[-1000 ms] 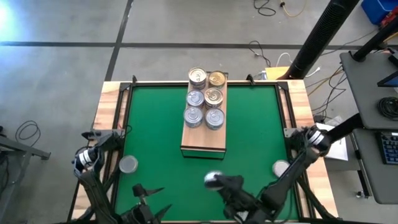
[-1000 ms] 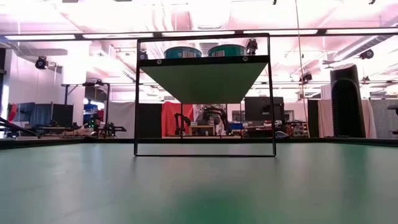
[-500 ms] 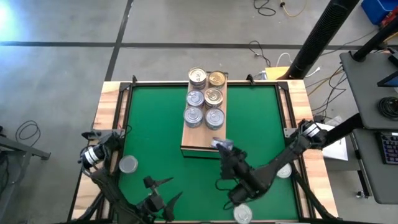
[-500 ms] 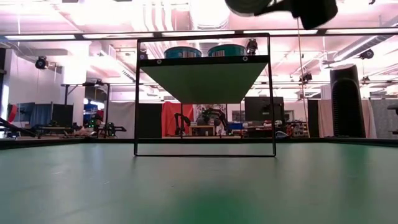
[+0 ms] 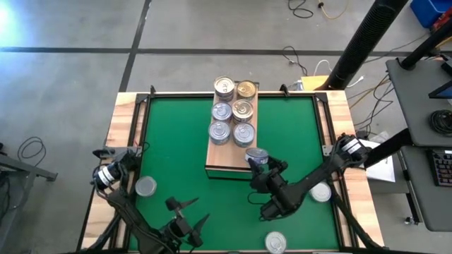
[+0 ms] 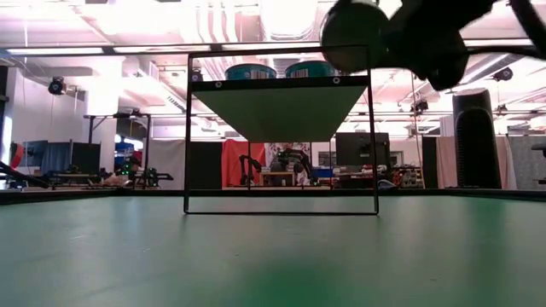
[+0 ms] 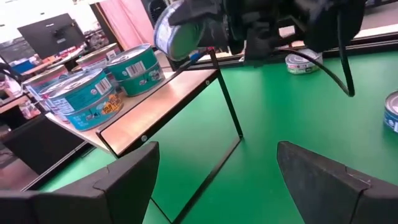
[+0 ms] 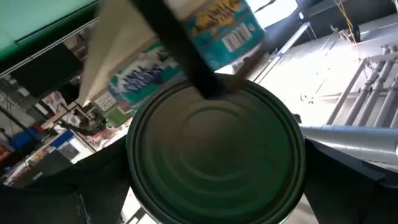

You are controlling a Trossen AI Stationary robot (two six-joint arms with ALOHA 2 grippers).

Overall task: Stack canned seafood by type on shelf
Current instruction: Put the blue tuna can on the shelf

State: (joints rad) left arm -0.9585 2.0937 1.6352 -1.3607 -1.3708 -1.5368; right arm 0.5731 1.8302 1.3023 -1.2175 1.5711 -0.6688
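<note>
Now | shelf point(image 5: 229, 161): six two-high stacks of tins point(image 5: 232, 111); right gripper point(image 5: 258, 161): one can point(image 5: 256, 154)

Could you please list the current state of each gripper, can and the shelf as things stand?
right gripper: shut on a silver-topped can, held over the shelf's near end.
left gripper: open, empty, at the table's near edge.
shelf: six two-high stacks of cans standing in two columns, near end bare.
loose cans: three upright on the green mat.
</note>
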